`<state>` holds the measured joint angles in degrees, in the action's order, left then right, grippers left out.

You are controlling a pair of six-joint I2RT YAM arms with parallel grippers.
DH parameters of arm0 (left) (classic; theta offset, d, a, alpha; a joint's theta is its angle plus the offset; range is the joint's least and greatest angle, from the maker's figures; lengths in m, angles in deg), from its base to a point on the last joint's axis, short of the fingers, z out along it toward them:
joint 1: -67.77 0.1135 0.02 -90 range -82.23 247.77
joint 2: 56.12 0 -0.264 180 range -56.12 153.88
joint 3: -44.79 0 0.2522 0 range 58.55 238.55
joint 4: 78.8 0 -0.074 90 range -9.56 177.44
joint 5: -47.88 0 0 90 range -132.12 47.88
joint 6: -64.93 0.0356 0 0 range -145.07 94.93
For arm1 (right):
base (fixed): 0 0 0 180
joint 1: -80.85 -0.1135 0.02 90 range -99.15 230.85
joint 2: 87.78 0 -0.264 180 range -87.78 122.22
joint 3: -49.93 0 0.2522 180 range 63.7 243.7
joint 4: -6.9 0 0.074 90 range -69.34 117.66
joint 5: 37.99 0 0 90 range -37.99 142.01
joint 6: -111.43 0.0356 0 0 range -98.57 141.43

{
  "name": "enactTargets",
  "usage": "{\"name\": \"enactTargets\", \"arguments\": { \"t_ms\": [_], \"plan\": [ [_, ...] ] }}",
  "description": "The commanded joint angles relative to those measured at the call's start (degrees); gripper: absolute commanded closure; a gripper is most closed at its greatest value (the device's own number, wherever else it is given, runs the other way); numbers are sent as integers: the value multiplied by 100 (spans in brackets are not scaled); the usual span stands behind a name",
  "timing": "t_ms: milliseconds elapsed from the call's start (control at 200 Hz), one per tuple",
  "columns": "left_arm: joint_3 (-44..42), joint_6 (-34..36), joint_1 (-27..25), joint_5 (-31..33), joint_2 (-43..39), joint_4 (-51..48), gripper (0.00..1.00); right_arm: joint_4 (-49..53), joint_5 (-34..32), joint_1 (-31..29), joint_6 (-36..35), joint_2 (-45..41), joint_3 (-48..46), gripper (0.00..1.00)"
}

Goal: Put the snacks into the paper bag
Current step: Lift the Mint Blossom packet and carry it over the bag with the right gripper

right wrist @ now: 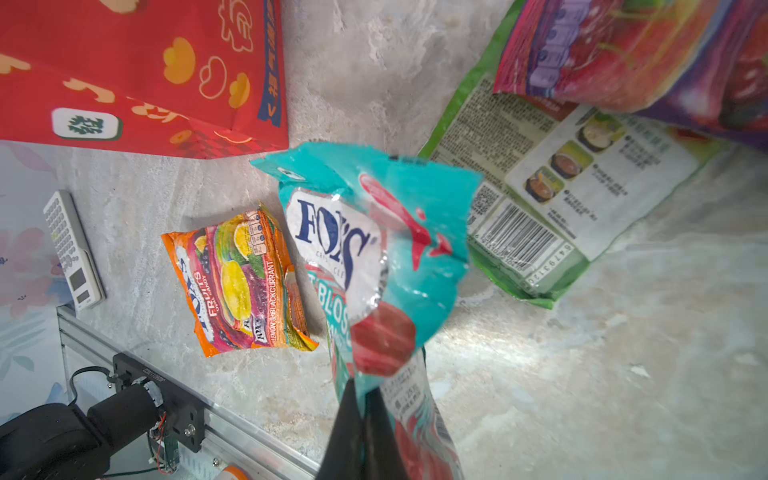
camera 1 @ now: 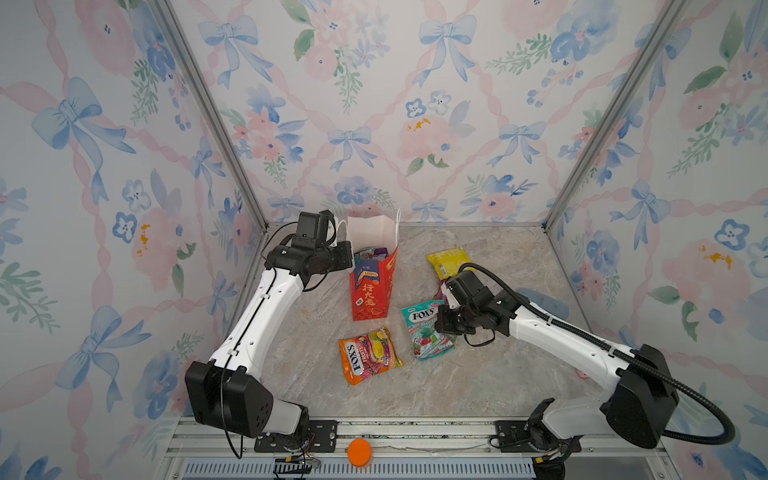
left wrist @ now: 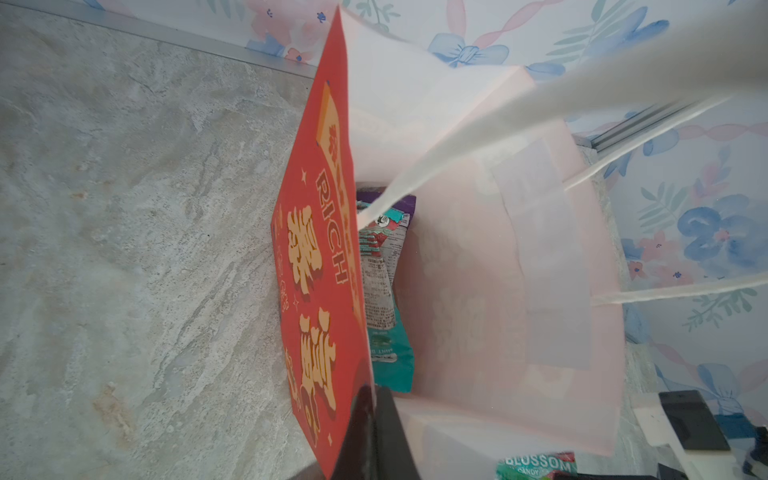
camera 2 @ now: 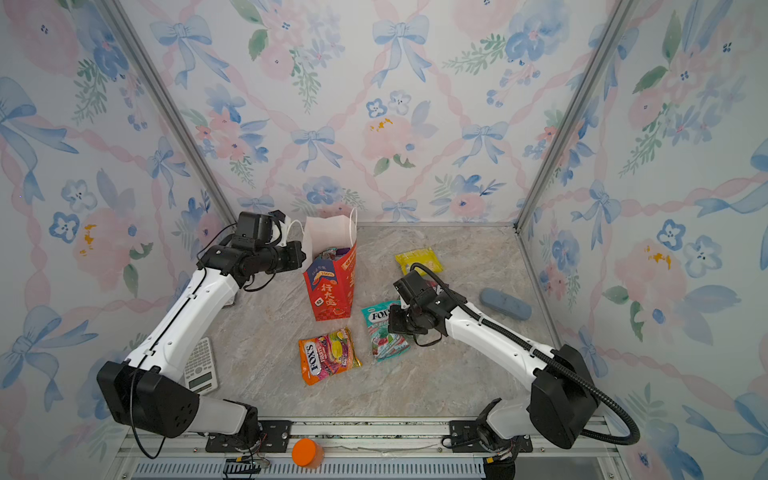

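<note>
Right gripper [right wrist: 365,392] is pinching the teal packet [right wrist: 374,232] at its edge, just in front of the upright paper bag [camera 1: 370,291] on the desk [camera 1: 478,374]. Left gripper [left wrist: 374,399] is clamping the bag's red wall at the rim, with other snacks [left wrist: 382,291] lying inside. An orange packet [camera 1: 370,355] is lying nearby.

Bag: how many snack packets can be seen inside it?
2. A teal packet lies against the bag's red wall, and a purple packet shows just beyond it. Others may be hidden beneath or behind them.
</note>
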<state>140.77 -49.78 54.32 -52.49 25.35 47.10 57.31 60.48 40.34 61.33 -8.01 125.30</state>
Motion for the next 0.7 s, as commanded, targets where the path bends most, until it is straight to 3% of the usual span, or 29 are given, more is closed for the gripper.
{"name": "enactTargets", "arguments": {
  "t_ms": [0, 315, 450, 695],
  "plan": [
    [-83, -23, 16, -104, 18, -202, 100, 243, -147, 108, -139, -215, 350, 100],
    [-75, -19, 14, -140, 26, -196, 100, 586, -469, 396, -378, -461, 1467, 100],
    [-83, -21, 8, -129, 2, -197, 100, 787, -681, 432, -836, -404, 2213, 100],
    [-87, -47, 5, -125, -13, -202, 100, 529, -662, 398, -957, -214, 3217, 100]
  ]
}}
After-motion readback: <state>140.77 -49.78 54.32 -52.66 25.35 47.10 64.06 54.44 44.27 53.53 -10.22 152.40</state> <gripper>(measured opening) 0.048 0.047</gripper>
